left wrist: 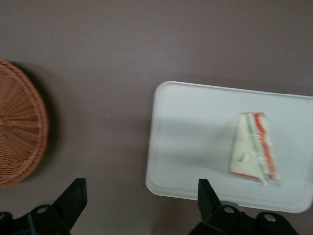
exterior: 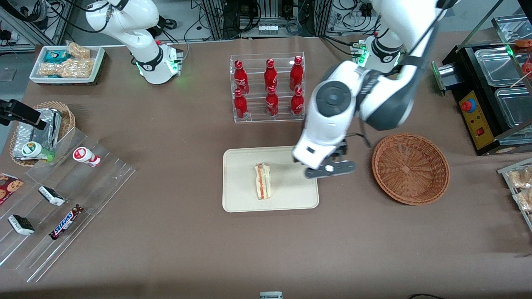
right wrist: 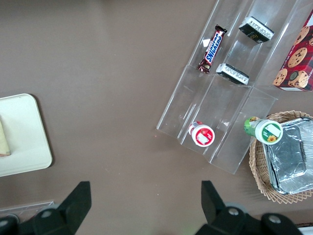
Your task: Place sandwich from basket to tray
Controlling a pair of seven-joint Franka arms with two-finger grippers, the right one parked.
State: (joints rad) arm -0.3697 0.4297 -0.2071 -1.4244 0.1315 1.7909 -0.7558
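The sandwich lies on the cream tray, its red and green filling edge showing. It also shows in the left wrist view on the tray. The round reddish-brown wicker basket is empty, beside the tray toward the working arm's end; its rim shows in the left wrist view. My left gripper hovers above the tray's edge nearest the basket, between the two. It is open and empty, with the fingers spread wide.
A clear rack of red cola bottles stands farther from the front camera than the tray. A clear stepped shelf with snacks and a tan basket of foil packets lie toward the parked arm's end. A black appliance stands toward the working arm's end.
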